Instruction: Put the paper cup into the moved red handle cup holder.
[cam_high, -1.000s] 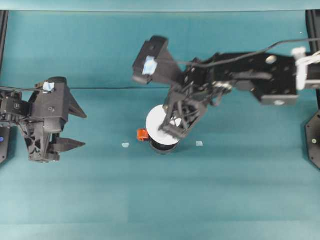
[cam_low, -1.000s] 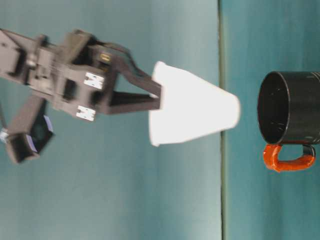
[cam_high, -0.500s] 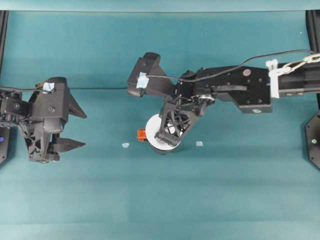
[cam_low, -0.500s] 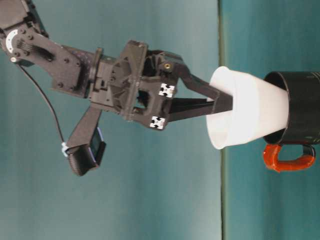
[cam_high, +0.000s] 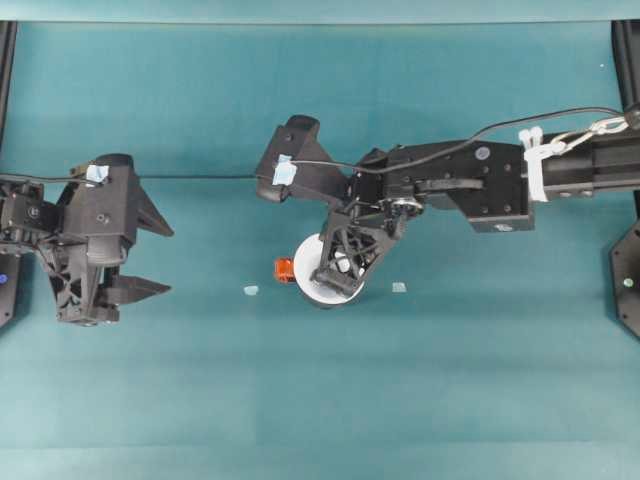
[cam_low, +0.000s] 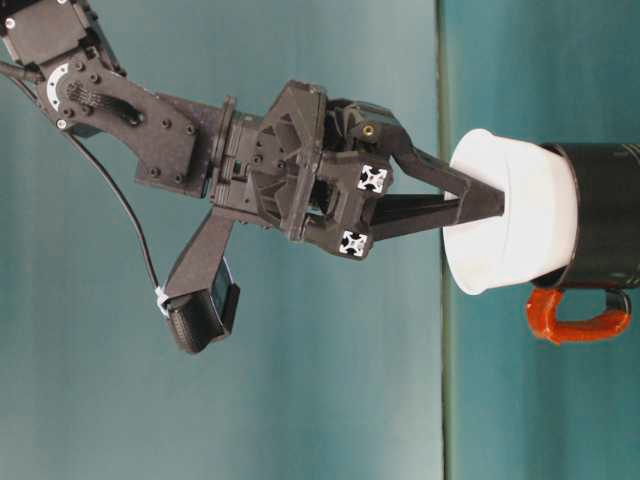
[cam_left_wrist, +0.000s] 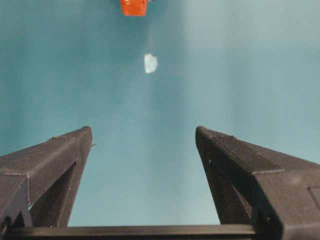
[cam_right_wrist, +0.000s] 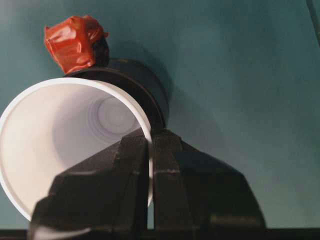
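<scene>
The white paper cup (cam_low: 512, 225) stands with its lower part inside the black red handle cup holder (cam_low: 603, 212), and its wide rim stays above the holder's mouth. My right gripper (cam_right_wrist: 149, 137) is shut on the cup's rim (cam_right_wrist: 65, 135), one finger inside and one outside. From overhead, the right gripper (cam_high: 335, 283) covers much of the cup (cam_high: 305, 268), and the orange-red handle (cam_high: 285, 270) pokes out on its left. My left gripper (cam_high: 168, 260) rests open at the far left, well away from the cup. Its wrist view shows the handle (cam_left_wrist: 134, 6) far ahead.
Two small pale tape scraps lie on the teal table, one left of the holder (cam_high: 251, 290) and one to its right (cam_high: 399, 287). Black frame posts (cam_high: 6, 60) stand at the table's side edges.
My right gripper has come down with the paper cup, from hanging above the holder to sinking its base into the holder's mouth. The left arm has stayed still.
</scene>
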